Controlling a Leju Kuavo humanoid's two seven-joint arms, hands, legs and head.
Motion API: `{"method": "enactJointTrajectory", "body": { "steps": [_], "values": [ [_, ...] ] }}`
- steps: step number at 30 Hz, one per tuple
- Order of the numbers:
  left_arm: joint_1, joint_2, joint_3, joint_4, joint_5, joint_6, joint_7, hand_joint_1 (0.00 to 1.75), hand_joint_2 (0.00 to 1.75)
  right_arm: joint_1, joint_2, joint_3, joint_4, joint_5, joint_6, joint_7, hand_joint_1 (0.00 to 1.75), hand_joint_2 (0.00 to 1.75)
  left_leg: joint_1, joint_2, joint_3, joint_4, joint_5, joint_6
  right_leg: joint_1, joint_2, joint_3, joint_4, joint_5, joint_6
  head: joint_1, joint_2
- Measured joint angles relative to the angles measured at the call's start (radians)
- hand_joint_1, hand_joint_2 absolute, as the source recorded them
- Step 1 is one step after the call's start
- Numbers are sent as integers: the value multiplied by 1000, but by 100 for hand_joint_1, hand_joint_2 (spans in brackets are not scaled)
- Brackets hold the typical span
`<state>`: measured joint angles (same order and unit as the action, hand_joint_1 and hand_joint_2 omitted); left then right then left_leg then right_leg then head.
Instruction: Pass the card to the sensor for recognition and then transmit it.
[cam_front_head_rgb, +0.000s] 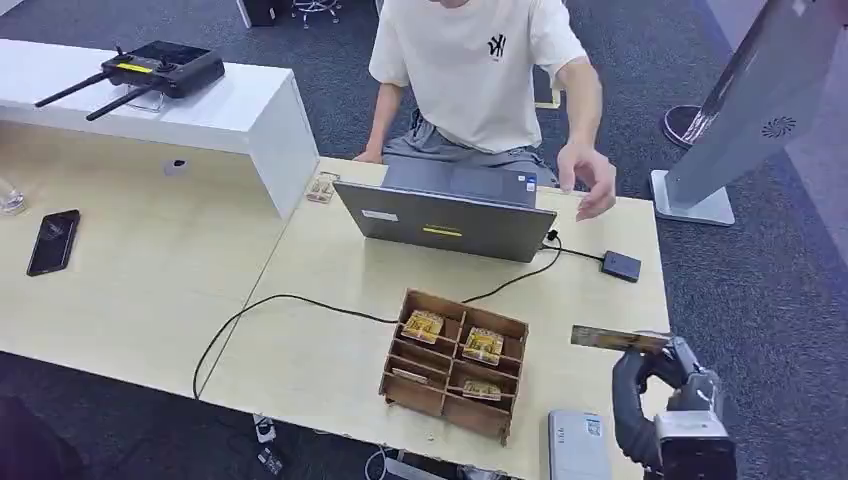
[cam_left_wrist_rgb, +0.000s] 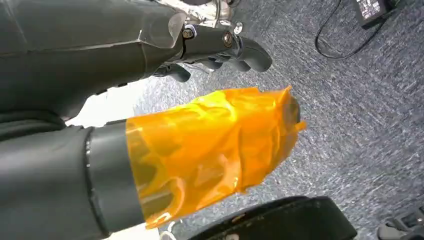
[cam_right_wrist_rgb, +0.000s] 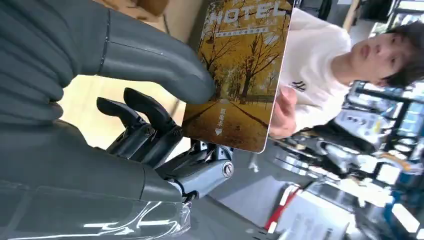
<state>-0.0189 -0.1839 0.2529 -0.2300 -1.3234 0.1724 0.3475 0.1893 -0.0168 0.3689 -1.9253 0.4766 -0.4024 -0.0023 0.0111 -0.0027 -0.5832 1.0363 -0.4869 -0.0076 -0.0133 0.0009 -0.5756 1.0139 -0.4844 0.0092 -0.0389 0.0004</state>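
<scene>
R hand (cam_front_head_rgb: 655, 372) is pinching the yellow autumn-print hotel card (cam_front_head_rgb: 618, 339) thumb-on-face over the light wood table's (cam_front_head_rgb: 300, 350) right edge; head view is showing it edge-on. R wrist view is showing its "HOTEL" print (cam_right_wrist_rgb: 239, 75) w/ a person's hand (cam_right_wrist_rgb: 283, 114) just behind. L hand (cam_left_wrist_rgb: 220, 47) is hanging over grey carpet, fingers curled, holding nothing.

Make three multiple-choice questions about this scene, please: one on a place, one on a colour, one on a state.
1. Where does the black phone lie?
A. on the left part of the table
B. inside the wooden box
C. on the laptop

2. What colour is the small card sensor beside the laptop?
A. white
B. black
C. orange

3. What is the right hand doing?
A. hanging with nothing in it
B. resting flat on the table
C. holding the card

Answers:
1. A: the head view shows it on the light tabletop at far left.
2. B: it is a dark square at the end of a cable.
3. C: the right wrist view shows the thumb pressing the card against the fingers.
</scene>
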Motion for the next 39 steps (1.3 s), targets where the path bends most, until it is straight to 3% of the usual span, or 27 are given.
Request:
{"method": "enactJointTrajectory", "body": {
  "steps": [4,8,17,23,30,34,35,36,39],
  "values": [
    [-14,0,-19,-1,-32,-30,13,0,0,-93,0,33,6,102,33,33,175,175,0,0,0,0,1,0,0,0,0,0,1,0,0,0],
    [-31,0,-43,-4,-66,-60,19,0,0,-217,9,58,45,224,83,106,175,175,0,1,0,0,2,0,0,0,0,0,2,0,0,0],
    [-62,0,-105,-21,-111,-117,29,0,0,-450,46,92,240,485,169,242,175,175,0,0,0,0,4,-1,0,0,0,1,3,-1,0,0],
    [-76,1,-141,-29,-138,-146,29,0,0,-542,59,98,387,676,190,305,175,175,0,-1,0,0,4,-1,0,0,0,1,3,-1,0,0],
    [-87,3,-172,-37,-155,-169,23,0,0,-587,66,101,550,897,195,316,175,175,0,-1,0,0,4,-1,0,0,0,1,3,-1,0,0],
    [-89,5,-178,-39,-155,-172,17,0,0,-587,66,106,612,938,174,323,175,175,0,-1,0,0,4,-1,0,0,0,1,3,-1,0,0],
    [-89,5,-179,-39,-155,-172,16,0,0,-587,66,106,624,938,173,326,96,175,0,-1,0,0,4,-1,0,0,0,1,3,-1,0,0],
    [-89,5,-180,-40,-155,-172,16,0,0,-587,66,106,633,940,172,326,0,175,0,-1,0,0,4,-1,0,0,0,1,3,-1,0,0],
    [-89,8,-184,-41,-155,-177,16,0,0,-585,67,108,655,957,176,326,0,175,0,-1,0,0,4,-1,0,0,0,1,3,-1,0,0]
  ]
}}
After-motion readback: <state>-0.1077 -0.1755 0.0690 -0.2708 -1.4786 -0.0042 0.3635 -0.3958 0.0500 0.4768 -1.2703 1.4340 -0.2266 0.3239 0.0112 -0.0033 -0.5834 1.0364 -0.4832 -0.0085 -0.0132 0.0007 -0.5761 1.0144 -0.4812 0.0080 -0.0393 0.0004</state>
